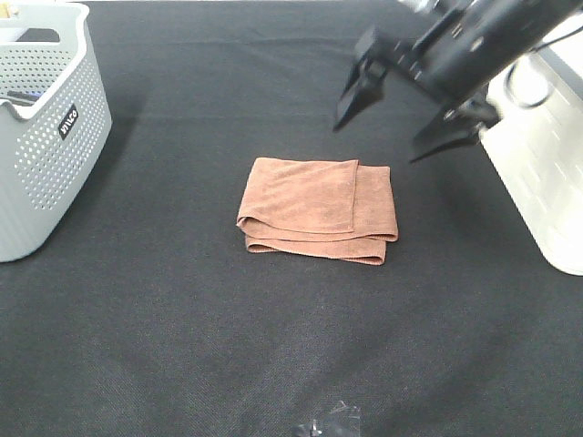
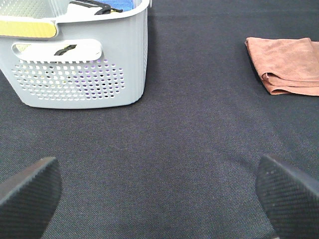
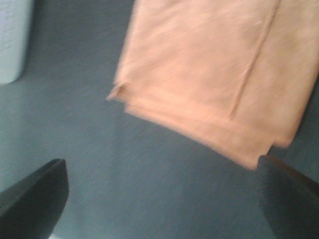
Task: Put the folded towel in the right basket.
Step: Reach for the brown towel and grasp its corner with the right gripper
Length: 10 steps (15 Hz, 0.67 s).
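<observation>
Wrist view alone shows your left gripper (image 2: 159,196) spread open; overhead shows your right gripper (image 1: 376,143) open. Folded towel (image 1: 317,209) lies long axis left-right, layers seemingly facing you.

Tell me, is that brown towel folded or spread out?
Folded. The towel lies flat on the black table, with stacked layers showing along its near edge and a flap's edge across its top.

A table covered in dark, finely woven cloth (image 1: 182,346) carries three things and a small piece of clear plastic. A rust-brown folded towel (image 1: 317,209) lies flat near its middle. A grey perforated basket (image 1: 46,137) stands at the left edge and a white basket (image 1: 547,173) at the right, both well apart from the towel.
</observation>
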Available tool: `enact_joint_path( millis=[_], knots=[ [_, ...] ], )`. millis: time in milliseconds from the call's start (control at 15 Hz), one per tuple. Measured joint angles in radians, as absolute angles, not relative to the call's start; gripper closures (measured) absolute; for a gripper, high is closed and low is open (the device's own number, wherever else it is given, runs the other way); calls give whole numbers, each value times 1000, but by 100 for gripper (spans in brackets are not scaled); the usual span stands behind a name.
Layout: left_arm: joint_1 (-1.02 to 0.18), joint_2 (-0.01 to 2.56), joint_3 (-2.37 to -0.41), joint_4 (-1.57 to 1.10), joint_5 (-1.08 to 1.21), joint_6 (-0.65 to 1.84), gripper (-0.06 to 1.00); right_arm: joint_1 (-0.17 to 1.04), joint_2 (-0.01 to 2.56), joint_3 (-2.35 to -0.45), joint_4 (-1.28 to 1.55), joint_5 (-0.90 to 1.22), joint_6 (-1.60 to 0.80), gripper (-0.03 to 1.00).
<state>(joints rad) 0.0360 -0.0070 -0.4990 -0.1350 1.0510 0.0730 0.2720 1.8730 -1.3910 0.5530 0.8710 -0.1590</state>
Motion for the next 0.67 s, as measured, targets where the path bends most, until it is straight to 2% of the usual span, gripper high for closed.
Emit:
enact_joint_path(
  millis=[333, 667],
  knots=[
    [36, -7, -499, -135, 1051, 73, -5, 272, 2123, -1568, 395, 848, -63, 0],
    [36, -7, -499, -135, 1051, 73, -5, 265, 2220, -1614, 336, 841, 0, 0]
  ],
)
